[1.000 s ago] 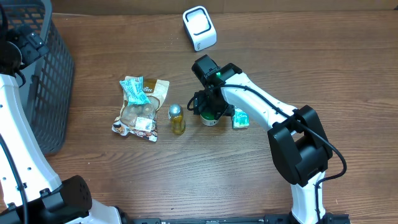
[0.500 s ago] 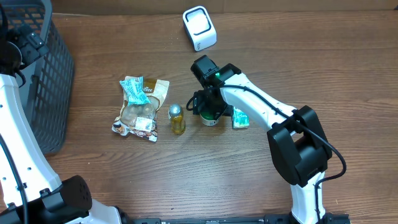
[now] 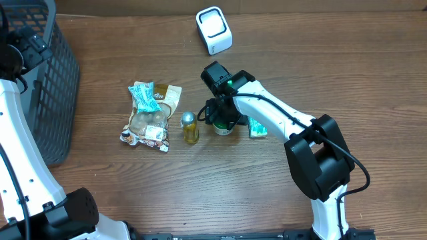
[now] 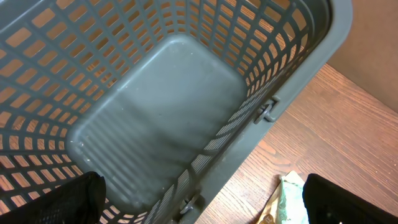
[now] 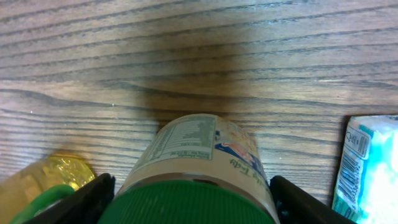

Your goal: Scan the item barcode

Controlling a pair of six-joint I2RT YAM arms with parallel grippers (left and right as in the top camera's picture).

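The right arm's wrist has slid a touch leftward since a second ago, and the right gripper (image 5: 193, 204) now sits right over the green-lidded jar (image 5: 200, 148). The jar stands upright on the table (image 3: 200, 193), well to the robot's side of the white scanner (image 3: 214, 30). One finger (image 5: 93, 200) flanks each side of the green lid. They are hard up against it, but I cannot tell whether the jaws are truly pinching the lid or only bracketing it. A teal packet (image 3: 257, 127) lies flat, also on the robot's side of the scanner and slightly to its right. A small yellow bottle (image 3: 190, 128) with a silver cap stands upright, a little left of the scanner's line. Further left of the scanner lie the snack bags (image 3: 150, 117), overlapping in a heap. Far to the scanner's left is the grey basket (image 4: 298, 68), and the left gripper (image 4: 205, 200) hangs above it, jaws spread wide, holding nothing.
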